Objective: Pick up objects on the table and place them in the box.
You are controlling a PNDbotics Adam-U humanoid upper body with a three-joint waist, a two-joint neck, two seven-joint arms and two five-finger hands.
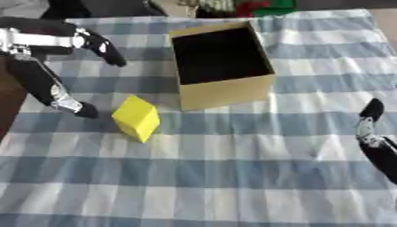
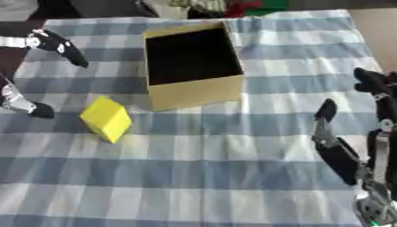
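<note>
A yellow block (image 1: 137,118) lies on the blue-and-white checked tablecloth (image 1: 232,177), left of centre. Behind it to the right stands an open cardboard box (image 1: 221,64) with a dark inside. My left hand (image 1: 46,66) hovers at the left edge, open, its fingers spread wide; one fingertip (image 1: 85,111) is just left of the block and does not touch it. My right hand (image 2: 356,146) hovers open at the right edge with its fingers pointing up, well away from the block and the box.
Colourful items (image 1: 248,6) sit beyond the table's far edge. The cloth stretches wide in front of the block and the box. A dark strip of floor or table side (image 1: 6,102) shows at the left edge.
</note>
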